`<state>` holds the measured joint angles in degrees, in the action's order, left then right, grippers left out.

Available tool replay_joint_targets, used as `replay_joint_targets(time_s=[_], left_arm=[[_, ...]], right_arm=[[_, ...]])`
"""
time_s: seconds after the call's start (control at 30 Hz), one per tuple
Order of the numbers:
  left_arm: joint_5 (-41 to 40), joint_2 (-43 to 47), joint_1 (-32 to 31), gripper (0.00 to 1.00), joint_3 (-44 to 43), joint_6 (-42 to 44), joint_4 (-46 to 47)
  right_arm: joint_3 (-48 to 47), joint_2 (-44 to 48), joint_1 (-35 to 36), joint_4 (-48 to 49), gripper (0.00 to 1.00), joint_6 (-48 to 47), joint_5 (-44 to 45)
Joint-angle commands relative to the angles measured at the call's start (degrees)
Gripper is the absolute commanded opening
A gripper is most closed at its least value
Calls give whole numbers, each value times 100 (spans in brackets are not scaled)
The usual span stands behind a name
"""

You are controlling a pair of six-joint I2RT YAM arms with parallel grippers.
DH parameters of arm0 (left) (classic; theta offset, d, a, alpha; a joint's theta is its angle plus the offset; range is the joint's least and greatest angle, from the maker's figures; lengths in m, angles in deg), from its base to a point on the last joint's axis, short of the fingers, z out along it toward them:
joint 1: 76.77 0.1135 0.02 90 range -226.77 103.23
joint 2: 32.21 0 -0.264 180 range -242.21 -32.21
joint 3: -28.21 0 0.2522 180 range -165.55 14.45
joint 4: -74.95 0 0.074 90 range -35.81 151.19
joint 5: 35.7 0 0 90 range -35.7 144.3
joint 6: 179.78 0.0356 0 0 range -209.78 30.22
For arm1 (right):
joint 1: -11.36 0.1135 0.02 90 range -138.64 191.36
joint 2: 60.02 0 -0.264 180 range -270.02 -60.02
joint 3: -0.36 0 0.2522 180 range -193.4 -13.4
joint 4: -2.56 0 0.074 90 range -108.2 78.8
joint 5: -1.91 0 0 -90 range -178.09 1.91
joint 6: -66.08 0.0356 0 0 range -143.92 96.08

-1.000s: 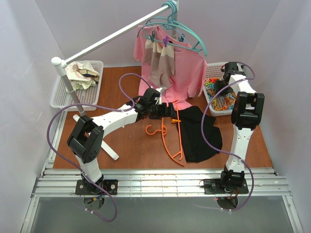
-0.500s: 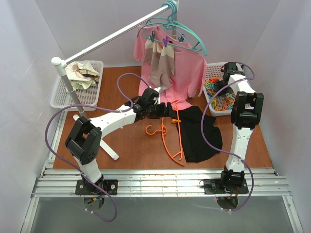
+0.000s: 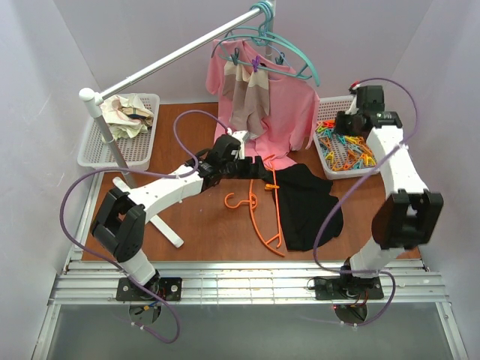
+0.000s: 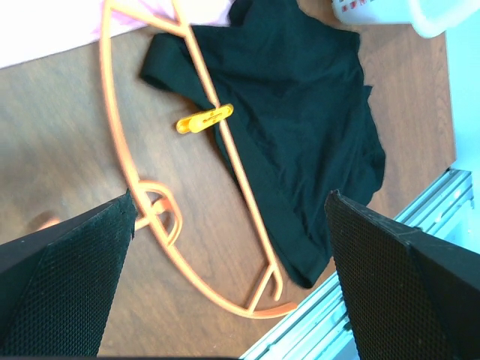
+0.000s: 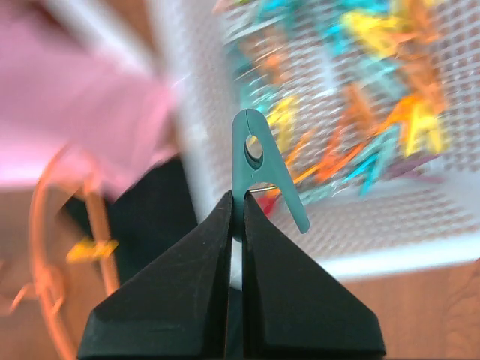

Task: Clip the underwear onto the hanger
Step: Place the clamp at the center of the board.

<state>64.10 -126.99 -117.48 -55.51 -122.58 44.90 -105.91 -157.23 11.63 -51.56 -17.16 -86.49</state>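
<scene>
Only the right wrist view shows the right gripper [image 5: 237, 206] pinching a teal clip [image 5: 264, 171]. The left gripper [image 4: 230, 199] gapes empty over hanger [image 4: 112, 112] and underwear [image 4: 300, 112].

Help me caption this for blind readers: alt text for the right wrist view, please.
The right pincer grips a teal clothes peg over a white basket of coloured pegs. Blurred at left: pink shirt, black underwear, orange hanger.

White left arm [image 3: 161, 187] and right arm [image 3: 399, 159] carry black joints and purple cables [image 3: 63, 206]; the left gripper [image 4: 231, 196] is black.
</scene>
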Motion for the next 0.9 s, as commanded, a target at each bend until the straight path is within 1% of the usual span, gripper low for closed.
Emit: replay_joint_targets(time_s=[0.0,0.03,0.07,0.13,0.17,0.2,0.23,0.27,0.4,0.5,0.6,0.63,0.73,0.8,0.87], left_arm=[[-172,635,2,92,394,134,3],[-189,723,2,92,517,116,12],[-241,820,2,92,744,107,47],[-329,1145,2,92,1018,89,65],[-399,1259,2,92,1141,89,56],[-418,1347,2,92,1377,81,47],[-426,1531,2,92,1483,80,47],[-409,1620,2,92,1598,72,56],[-339,1963,2,92,2028,1,56],[-383,2139,2,92,2161,19,39],[-444,2218,2,92,2205,36,-40],[-453,2227,2,92,2214,36,-84],[-479,2332,2,92,2266,19,-137],[-505,2438,2,92,2311,-16,-163],[-514,2499,2,92,2381,-34,-181]], right_arm=[[882,1052,937,-420,1,325,-117],[1127,1298,1140,-464,1,465,-299],[1591,1771,1498,-490,1,779,-371],[2086,2195,1764,-482,1,1194,-696],[2279,2502,2027,-464,1,1361,-784],[2629,2618,2195,-395,1,1624,-793],[2755,2689,2379,-350,1,1705,-646],[2895,2716,2624,-324,1,1801,-635],[3545,2593,2943,62,1,2153,-802],[3775,2479,3101,423,1,2434,-794],[4161,2531,3224,967,1,3048,-653],[4380,2566,3242,1290,1,3389,-618],[4505,2471,3338,1618,1,3839,-241],[4461,2382,3356,1645,1,4033,249],[4408,2277,3383,1707,1,4261,515]])
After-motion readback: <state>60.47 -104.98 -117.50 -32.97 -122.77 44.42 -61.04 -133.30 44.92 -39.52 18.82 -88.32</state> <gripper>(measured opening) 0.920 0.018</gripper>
